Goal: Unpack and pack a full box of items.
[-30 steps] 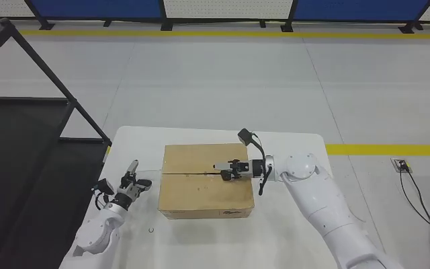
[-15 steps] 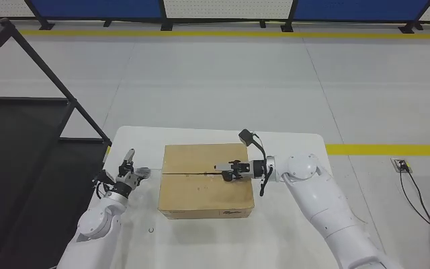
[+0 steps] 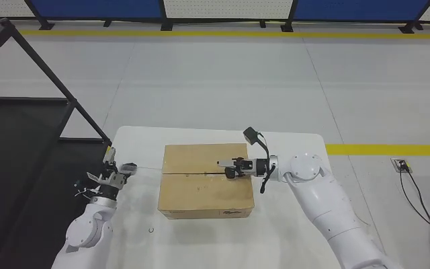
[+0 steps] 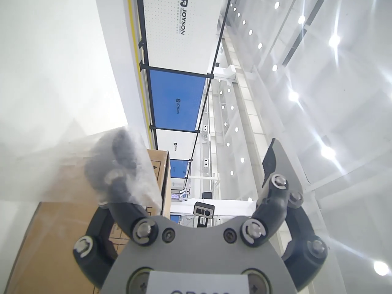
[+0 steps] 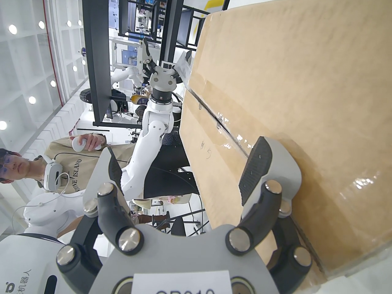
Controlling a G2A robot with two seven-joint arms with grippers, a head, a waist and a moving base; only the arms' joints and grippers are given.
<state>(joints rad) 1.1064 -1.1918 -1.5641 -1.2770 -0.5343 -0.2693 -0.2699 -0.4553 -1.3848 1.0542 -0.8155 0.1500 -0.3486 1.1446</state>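
Cardboard, brown and stiff-looking, makes up the box (image 3: 205,188), which sits shut in the middle of the white counter (image 3: 201,239). Its two top flaps meet at a seam (image 3: 195,173) running across the lid. Glossy clear tape (image 5: 226,136) lies along the part of the seam nearest the right claw (image 3: 225,168), which hovers just above the lid with its fingers apart, one pad close to the seam. The left claw (image 3: 119,166) sits off the box's left side, raised well above the counter, also spread wide. A crumpled piece of clear film (image 4: 122,166) clings to one of its fingers.

If full, the box is likely heavy and is better opened where it stands than lifted. The flaps should bend up stiffly once freed, so the flap edge at the seam is probably the best hold. Leftover tape may be sticky and resist.

A small dark ring-like bit (image 3: 152,232) lies on the counter in front of the box, and a black rack (image 3: 86,140) stands beside the counter, close to the left arm. The film on the finger could spoil that claw's grip.
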